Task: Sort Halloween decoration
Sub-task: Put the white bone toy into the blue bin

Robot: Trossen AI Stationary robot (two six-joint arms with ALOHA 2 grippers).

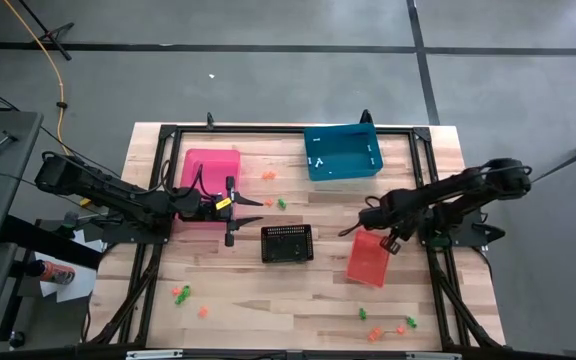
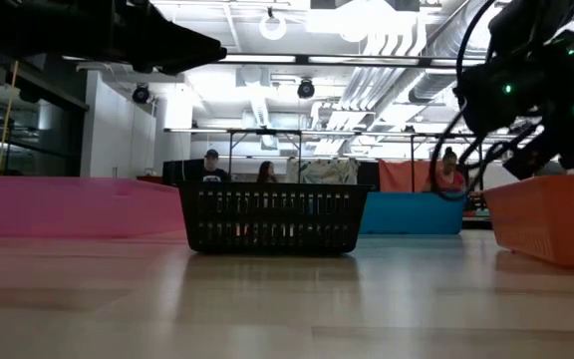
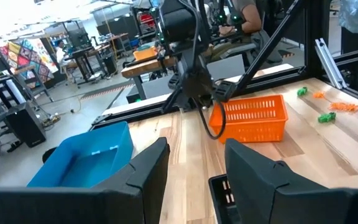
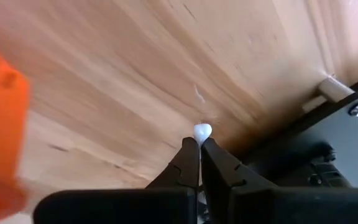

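The Halloween decoration lies scattered as tiny orange and green trinkets on the wooden table, some near the middle (image 1: 281, 203), some at the near left (image 1: 180, 293) and some at the near right (image 1: 400, 326). My right gripper (image 4: 199, 144) is shut on a tiny white trinket (image 4: 202, 130) just above the table, beside the far corner of the orange bin (image 1: 368, 260). My left gripper (image 3: 194, 177) stands open and level by the pink bin (image 1: 208, 180), with nothing between its fingers. My right gripper pinches the white trinket's lower end (image 4: 201, 137) between its two fingertips, so that the rounded top sticks out past them. The fingers point steeply down at the table. Whether the trinket is clear of the wood, I cannot tell.
A black basket (image 1: 287, 243) stands at the table's middle, between the two grippers. A blue bin (image 1: 341, 152) with white bits in it stands at the far side. A black frame rail (image 4: 328, 155) runs close by my right gripper.
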